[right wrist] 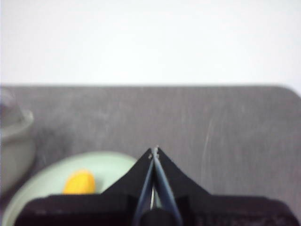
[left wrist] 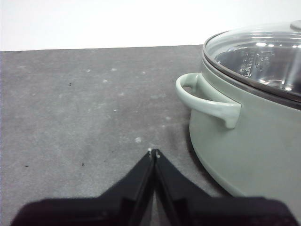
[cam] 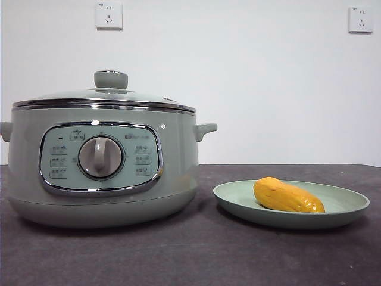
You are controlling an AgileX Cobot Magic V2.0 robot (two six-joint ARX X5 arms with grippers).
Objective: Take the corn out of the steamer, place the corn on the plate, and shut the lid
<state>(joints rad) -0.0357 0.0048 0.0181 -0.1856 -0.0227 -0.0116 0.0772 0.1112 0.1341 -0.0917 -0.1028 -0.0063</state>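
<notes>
The sage-green steamer (cam: 101,173) stands on the left of the table with its glass lid (cam: 107,95) resting on the rim. To its right the yellow-orange corn (cam: 287,196) lies on the pale green plate (cam: 351,205). My left gripper (left wrist: 154,152) is shut and empty over the mat, beside the steamer's side handle (left wrist: 207,101). The lid (left wrist: 263,52) shows seated on the steamer (left wrist: 249,141) in that view. My right gripper (right wrist: 154,150) is shut and empty, above the plate (right wrist: 42,188) with the corn (right wrist: 80,182) on it. Neither arm shows in the front view.
A dark grey mat (cam: 196,256) covers the table. Two wall sockets (cam: 109,15) sit high on the white wall behind. The steamer's edge (right wrist: 14,141) shows beside the plate in the right wrist view.
</notes>
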